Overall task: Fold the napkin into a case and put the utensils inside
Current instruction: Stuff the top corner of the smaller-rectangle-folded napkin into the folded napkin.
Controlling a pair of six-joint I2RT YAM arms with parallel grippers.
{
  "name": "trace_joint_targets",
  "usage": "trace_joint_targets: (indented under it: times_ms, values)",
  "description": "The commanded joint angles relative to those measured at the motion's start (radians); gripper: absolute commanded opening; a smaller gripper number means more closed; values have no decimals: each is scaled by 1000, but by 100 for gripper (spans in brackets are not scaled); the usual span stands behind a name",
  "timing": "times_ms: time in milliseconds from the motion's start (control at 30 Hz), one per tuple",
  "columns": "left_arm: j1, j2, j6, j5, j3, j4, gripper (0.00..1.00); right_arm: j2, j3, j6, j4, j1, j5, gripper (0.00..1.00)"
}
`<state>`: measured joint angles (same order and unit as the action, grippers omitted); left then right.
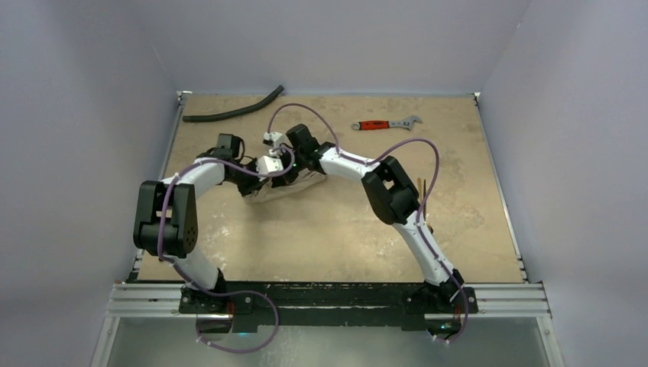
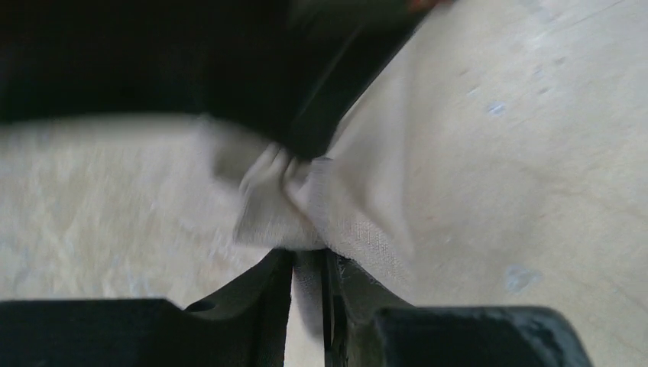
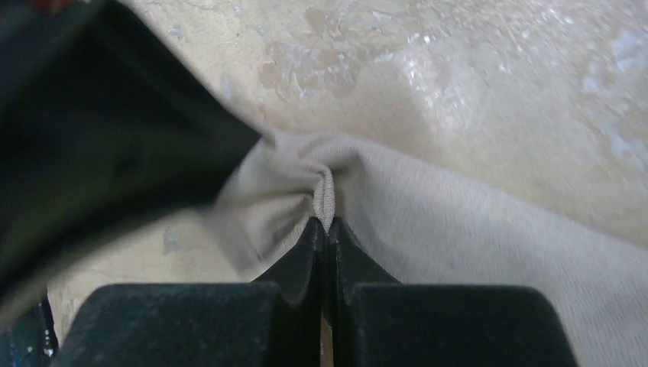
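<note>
**Trainee:** What is each gripper doing?

**Operator:** I have the left gripper [image 2: 308,256] clenched on a bunched fold of the napkin [image 2: 359,206]. The napkin sits mid-table, gathered between both arms. I have the right gripper [image 3: 327,229] clamped tight on the napkin's hemmed edge. Each wrist view shows a dark part of the other arm close by, so I judge the two grips lie near each other.

**Trainee:** How do I do this fold well?

**Operator:** In my judgement:
1. Hold both pinches firm, because the cloth is soft and may slip.
2. Move both arms together at equal height so the edge runs straight.
3. Lay the edge flat before opening either gripper.
4. Leave the pocket open toward the utensils.

**Trainee:** Inventory?

**Operator:** Left to right, I count one hose [image 1: 229,112], one napkin and one wrench [image 1: 386,123]. Of the utensils [image 1: 422,189], only a gold sliver shows beside the right arm, so I cannot count them.
</note>
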<state>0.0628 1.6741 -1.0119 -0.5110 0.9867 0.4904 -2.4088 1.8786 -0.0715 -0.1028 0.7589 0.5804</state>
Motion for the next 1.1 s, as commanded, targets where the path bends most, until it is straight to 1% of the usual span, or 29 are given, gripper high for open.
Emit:
trace_joint_targets:
  times_ms: [0,100,167,300,433,567,700,767,833,900,967,1067]
  values:
    - [90,-27,-105,-95,-9,20,19,-80,170,28,-112,29,42,0]
    - [92,-24,-97,-110,-4,13,19,-88,187,27,-113,29,0,0]
    - [92,-23,-50,-106,10,-11,19,-95,173,18,-117,29,-34,0]
    - [65,-37,15,-86,55,-50,19,-112,85,24,-110,30,-75,0]
    - [35,-36,29,-58,114,-35,20,-110,-12,23,-75,30,-127,0]
    - [23,-43,56,-25,153,-36,22,-109,-58,46,-84,36,-169,0]
    - [11,-62,111,-39,167,-48,26,-117,-62,47,-104,43,-207,0]
    - [9,-75,127,-73,180,-20,30,-128,-52,48,-119,42,-204,0]
    - [10,-91,100,-117,191,37,36,-133,-47,50,-129,42,-195,0]
    - [7,-108,8,-162,196,122,40,-138,-41,45,-139,42,-189,0]
    - [6,-115,-106,-194,196,219,41,-153,-18,41,-170,42,-161,0]
    - [17,-135,-366,-297,210,459,42,-173,15,45,-205,40,-103,0]
